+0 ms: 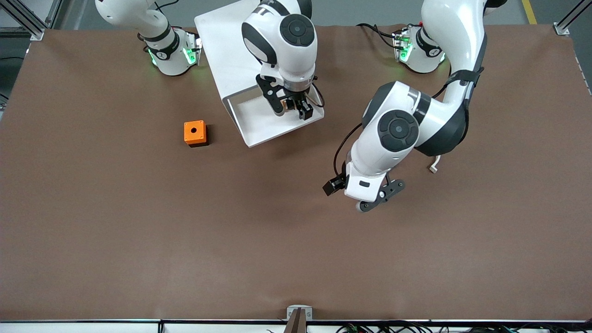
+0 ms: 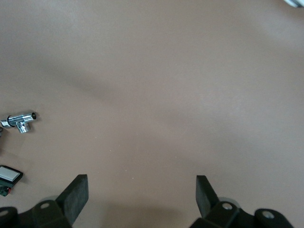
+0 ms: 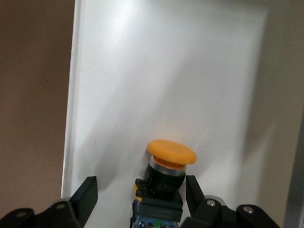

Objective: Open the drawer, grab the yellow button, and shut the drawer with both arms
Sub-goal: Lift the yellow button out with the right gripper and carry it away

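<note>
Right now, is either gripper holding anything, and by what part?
Nothing is gripped yet. The right gripper, in the open drawer, has its fingers either side of the button at its black body, not touching. The left gripper is open over bare table.

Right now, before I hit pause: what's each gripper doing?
Left gripper: open, empty, over bare table.
Right gripper: open astride the button in the drawer, not yet clamped.
</note>
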`<state>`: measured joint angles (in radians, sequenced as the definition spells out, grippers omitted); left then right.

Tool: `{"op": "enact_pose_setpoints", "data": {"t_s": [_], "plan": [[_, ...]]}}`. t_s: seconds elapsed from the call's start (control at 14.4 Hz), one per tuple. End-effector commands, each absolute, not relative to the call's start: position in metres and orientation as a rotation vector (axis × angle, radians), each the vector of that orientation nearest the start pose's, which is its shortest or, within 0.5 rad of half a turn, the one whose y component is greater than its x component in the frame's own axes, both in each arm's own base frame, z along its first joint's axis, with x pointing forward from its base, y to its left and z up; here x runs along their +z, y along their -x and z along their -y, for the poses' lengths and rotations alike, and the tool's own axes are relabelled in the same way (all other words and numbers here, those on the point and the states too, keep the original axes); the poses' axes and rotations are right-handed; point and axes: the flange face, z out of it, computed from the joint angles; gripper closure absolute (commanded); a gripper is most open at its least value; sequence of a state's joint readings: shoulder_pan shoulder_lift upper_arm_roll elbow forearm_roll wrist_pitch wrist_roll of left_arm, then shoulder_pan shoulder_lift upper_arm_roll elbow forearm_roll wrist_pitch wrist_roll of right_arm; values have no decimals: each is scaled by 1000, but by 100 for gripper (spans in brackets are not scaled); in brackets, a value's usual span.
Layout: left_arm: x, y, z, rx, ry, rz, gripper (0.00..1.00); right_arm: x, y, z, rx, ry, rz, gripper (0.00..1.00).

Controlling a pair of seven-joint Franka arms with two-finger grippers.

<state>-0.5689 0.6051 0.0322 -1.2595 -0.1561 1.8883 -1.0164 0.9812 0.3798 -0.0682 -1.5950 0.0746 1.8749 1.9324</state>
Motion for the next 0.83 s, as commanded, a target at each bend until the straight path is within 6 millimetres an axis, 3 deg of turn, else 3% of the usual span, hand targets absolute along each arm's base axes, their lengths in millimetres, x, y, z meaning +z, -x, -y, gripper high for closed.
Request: {"op": "enact_pose_setpoints", "data": {"t_s": [0.0,0.21,0.42,0.55,0.62,0.76], "plan": [[403,-615,387,98,3122,821,1,407,-390,-525,54,2857,-1584,17],[404,-615,388,93,3124,825,1,406,-387,-527,64,2857,-1593,40],[405,-614,389,88,3124,823,1,408,-385,-531,77,2843,-1592,50],[405,-610,394,89,3127,808,1,414,-388,-532,77,2833,-1580,88],[404,-610,395,90,3126,808,1,419,-393,-530,80,2818,-1584,98],[404,-610,395,90,3126,808,1,428,-408,-523,78,2792,-1598,100]]}}
